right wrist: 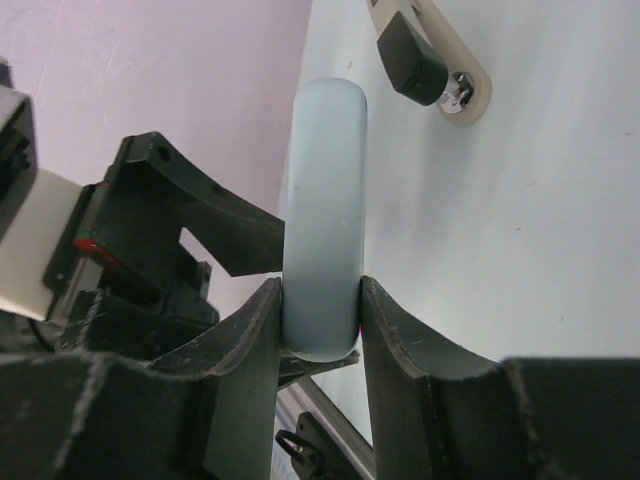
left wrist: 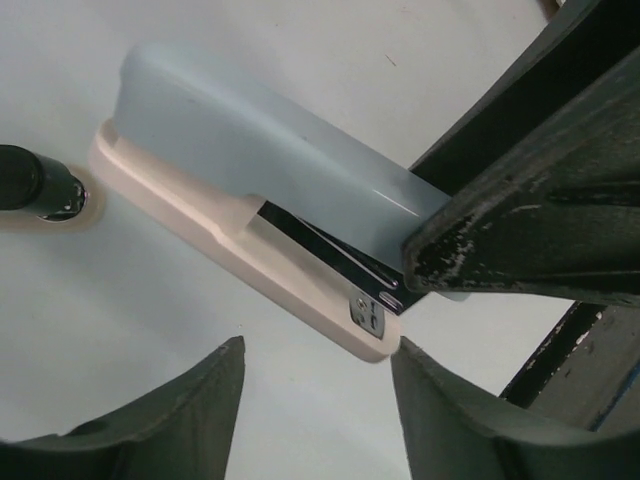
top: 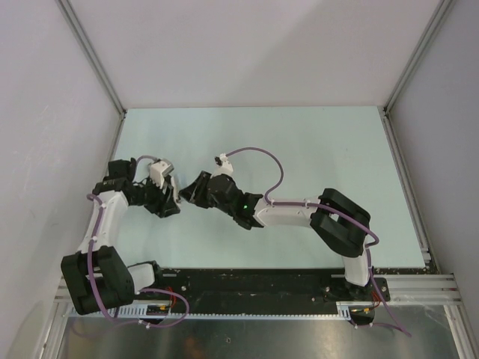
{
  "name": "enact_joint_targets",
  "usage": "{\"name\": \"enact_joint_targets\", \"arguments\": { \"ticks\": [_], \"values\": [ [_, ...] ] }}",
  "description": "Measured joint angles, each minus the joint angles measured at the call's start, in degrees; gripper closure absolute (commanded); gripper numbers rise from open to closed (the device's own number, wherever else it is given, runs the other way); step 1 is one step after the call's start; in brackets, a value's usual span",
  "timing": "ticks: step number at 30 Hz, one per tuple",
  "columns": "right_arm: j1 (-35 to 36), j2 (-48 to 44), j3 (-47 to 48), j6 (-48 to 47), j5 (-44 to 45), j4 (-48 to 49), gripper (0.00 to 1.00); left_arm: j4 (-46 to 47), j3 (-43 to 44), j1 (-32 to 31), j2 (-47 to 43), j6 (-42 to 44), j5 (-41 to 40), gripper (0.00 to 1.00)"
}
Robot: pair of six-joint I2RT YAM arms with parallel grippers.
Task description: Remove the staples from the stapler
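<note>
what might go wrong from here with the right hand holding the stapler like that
The right hand pinches the stapler only at one end, so it may pivot when the left hand pushes on it.
The left hand's open fingers sit near that same end; closing there could squeeze top and base together instead of opening it.
No staples show yet; loose ones could scatter on the table.
</note>
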Motion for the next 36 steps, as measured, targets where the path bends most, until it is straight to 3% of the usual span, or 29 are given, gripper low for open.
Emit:
{"name": "enact_joint_targets", "arguments": {
  "ticks": [4,9,13,18,22,30,36],
  "values": [
    [0.0,0.0,-0.1,0.7,-0.6,0.5,1.0,-0.5,0.0,0.0,1.9,1.0,0.5,0.56],
    [0.0,0.1,-0.4,1.1,-0.8,0.6,1.0,-1.6,0.0,-0.1,3.1,1.6,1.3,0.6],
    [0.0,0.6,-0.5,1.5,-1.0,1.4,1.0,-1.8,0.0,-0.1,3.1,2.1,1.2,0.59],
    [0.3,1.4,-0.6,2.3,-1.4,2.3,1.0,-2.1,0.0,-0.1,3.1,2.5,1.0,0.49],
    [1.2,1.8,-0.6,2.5,-2.3,2.8,1.0,-2.1,0.0,-0.1,3.0,2.5,1.0,0.5],
    [1.5,1.9,-1.4,2.5,-2.6,3.0,1.0,-2.5,-0.4,0.0,2.3,2.8,0.3,0.85],
    [2.2,1.9,-2.7,2.5,-4.0,3.5,1.0,-1.4,-1.4,0.0,1.2,4.7,-2.2,0.91]
  ]
}}
